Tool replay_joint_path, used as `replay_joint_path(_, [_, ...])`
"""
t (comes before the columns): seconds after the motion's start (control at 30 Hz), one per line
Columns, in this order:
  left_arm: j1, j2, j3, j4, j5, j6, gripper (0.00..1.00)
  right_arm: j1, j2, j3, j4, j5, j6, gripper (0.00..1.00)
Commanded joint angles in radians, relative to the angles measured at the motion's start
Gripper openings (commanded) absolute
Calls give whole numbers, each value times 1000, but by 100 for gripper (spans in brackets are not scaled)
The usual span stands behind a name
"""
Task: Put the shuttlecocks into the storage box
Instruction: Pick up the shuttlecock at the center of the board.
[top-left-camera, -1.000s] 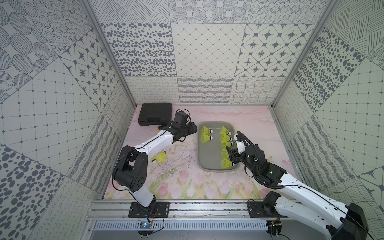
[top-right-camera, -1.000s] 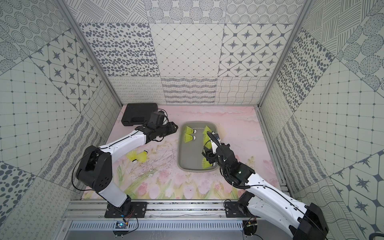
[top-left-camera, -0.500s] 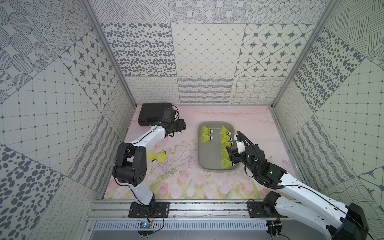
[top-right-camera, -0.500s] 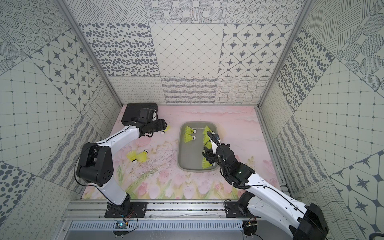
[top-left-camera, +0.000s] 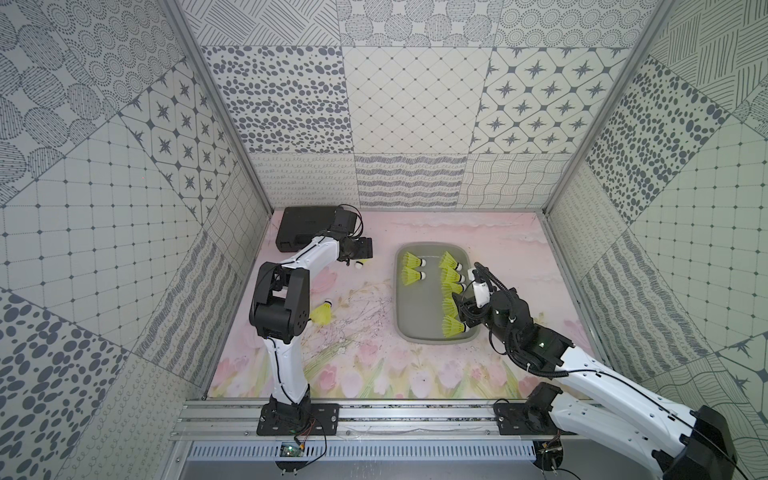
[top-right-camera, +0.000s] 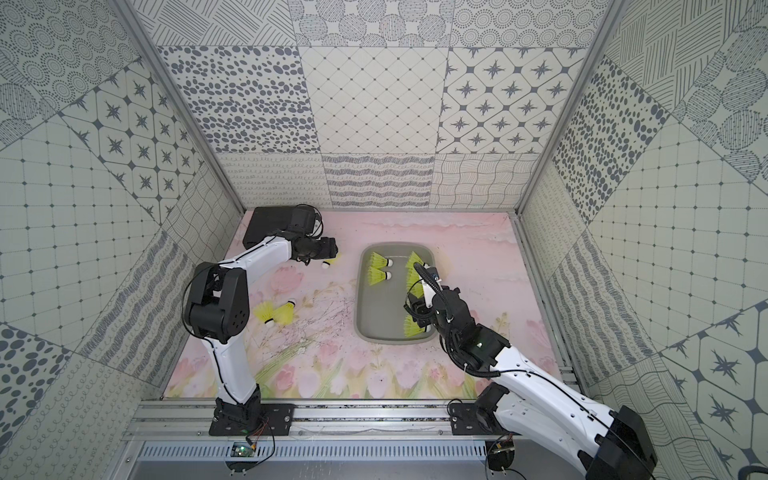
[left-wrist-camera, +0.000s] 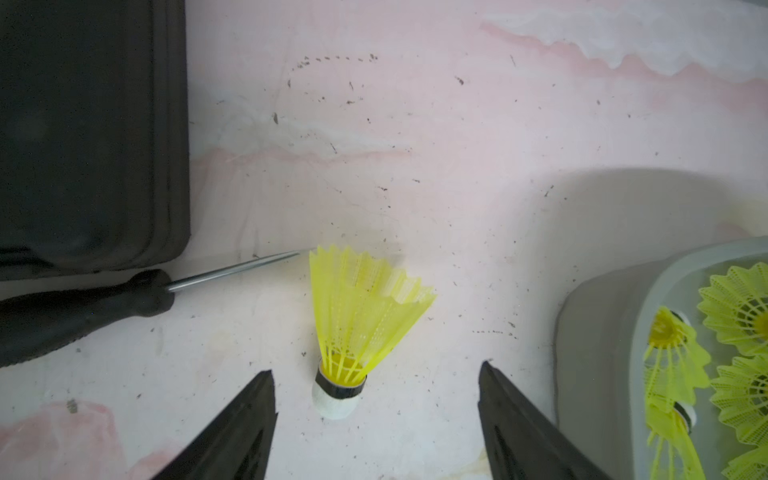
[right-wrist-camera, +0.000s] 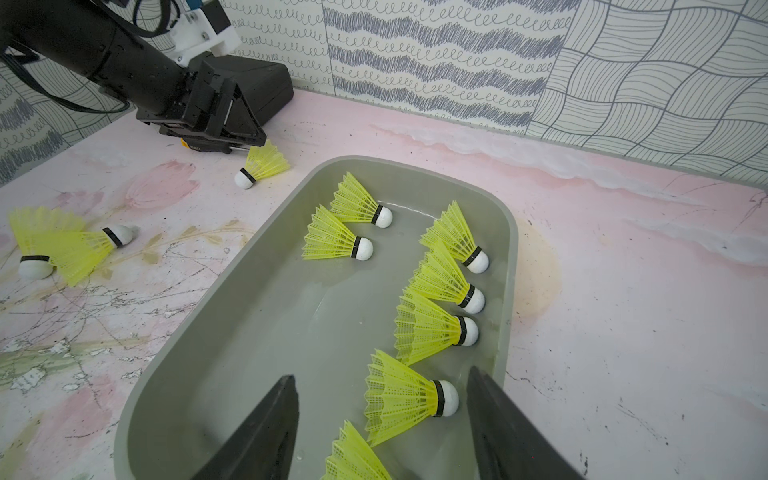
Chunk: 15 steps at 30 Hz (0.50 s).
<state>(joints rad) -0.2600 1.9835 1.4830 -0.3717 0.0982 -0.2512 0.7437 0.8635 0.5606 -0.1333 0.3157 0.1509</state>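
The storage box (top-left-camera: 397, 299) (top-right-camera: 359, 299) is a shallow grey tray mid-table holding several neon yellow shuttlecocks (right-wrist-camera: 440, 328). One shuttlecock (left-wrist-camera: 361, 316) (top-left-camera: 360, 263) lies on the pink mat left of the box, cork towards my left gripper (left-wrist-camera: 376, 370) (top-left-camera: 361, 251). That gripper hangs just above it, open, with the fingers either side and clear of it. Two more shuttlecocks (top-right-camera: 266, 312) (top-right-camera: 286, 309) lie side by side further left. My right gripper (right-wrist-camera: 381, 374) (top-left-camera: 463, 309) is open over the box's near right end, held well above the shuttlecocks.
A black hard case (top-left-camera: 305, 230) (left-wrist-camera: 83, 133) sits in the far left corner. A screwdriver (left-wrist-camera: 83, 307) lies beside it, its metal shaft pointing at the lone shuttlecock's skirt. Patterned walls close in three sides and a metal rail (top-left-camera: 374, 415) runs along the front.
My left gripper has drawn back from the box's left side towards the black case and its jaws have widened. The right arm has not moved.
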Motion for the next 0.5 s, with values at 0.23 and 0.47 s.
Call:
replay_joint_path(0.23, [5,116,111,-137,-7,76,80,-7,-3,21,4,8,15,68])
replay_joint_path(0.47, [7,186,185,-181,17,78,76,-6,-9,19,-1,8,19,68])
